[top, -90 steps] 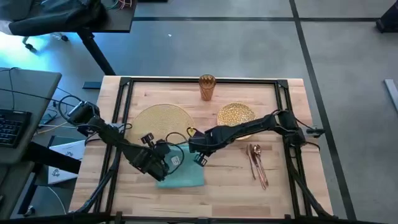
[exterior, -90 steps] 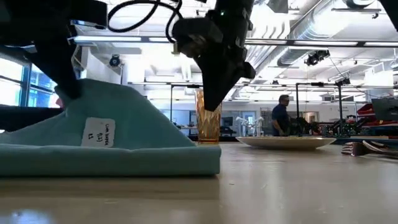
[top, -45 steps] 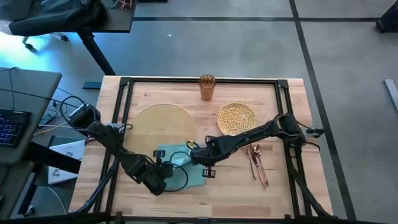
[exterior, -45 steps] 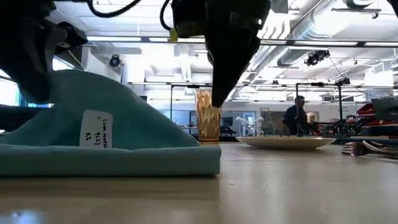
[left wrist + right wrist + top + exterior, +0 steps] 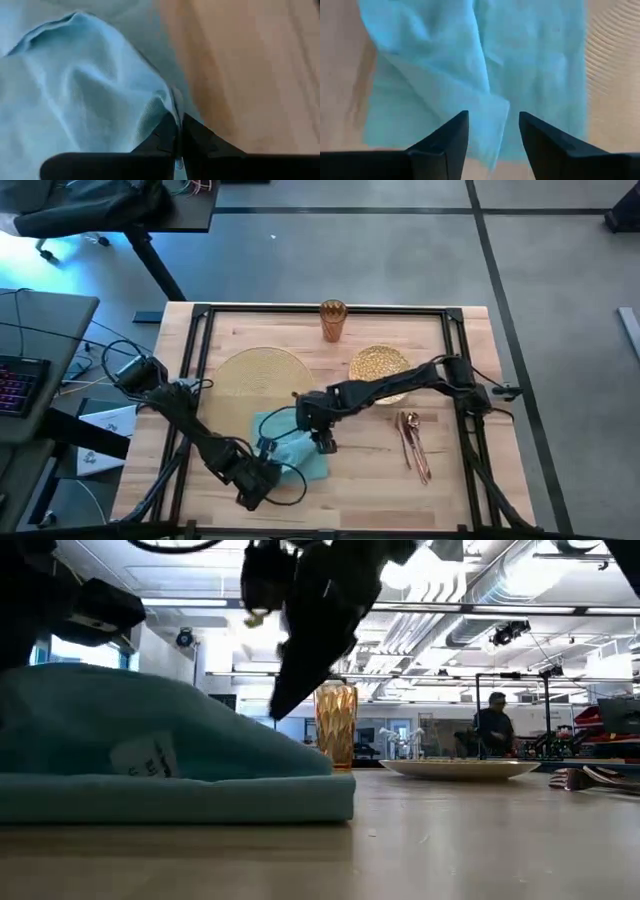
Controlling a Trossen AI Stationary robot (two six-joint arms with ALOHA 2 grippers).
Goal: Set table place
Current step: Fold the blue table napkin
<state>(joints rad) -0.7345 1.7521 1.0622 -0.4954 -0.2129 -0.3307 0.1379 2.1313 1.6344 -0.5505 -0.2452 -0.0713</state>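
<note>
Your teal napkin (image 5: pixel 292 448) is soft rumpled cloth, bunched near the front edge of the light-wood butcher-block bench (image 5: pixel 350 480), just in front of the round woven placemat (image 5: pixel 262 375). Left gripper (image 5: pixel 177 131) has its fingers pinched on a napkin fold; right gripper (image 5: pixel 490 131) hovers over the cloth, fingers spread. Bright workshop room behind.

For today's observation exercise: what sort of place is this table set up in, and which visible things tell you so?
Probably a robotics lab or workshop: exposed ceiling ducts and strip lights, equipment benches behind, a desk with a keyboard, and two robot arms working at the framed table.
</note>
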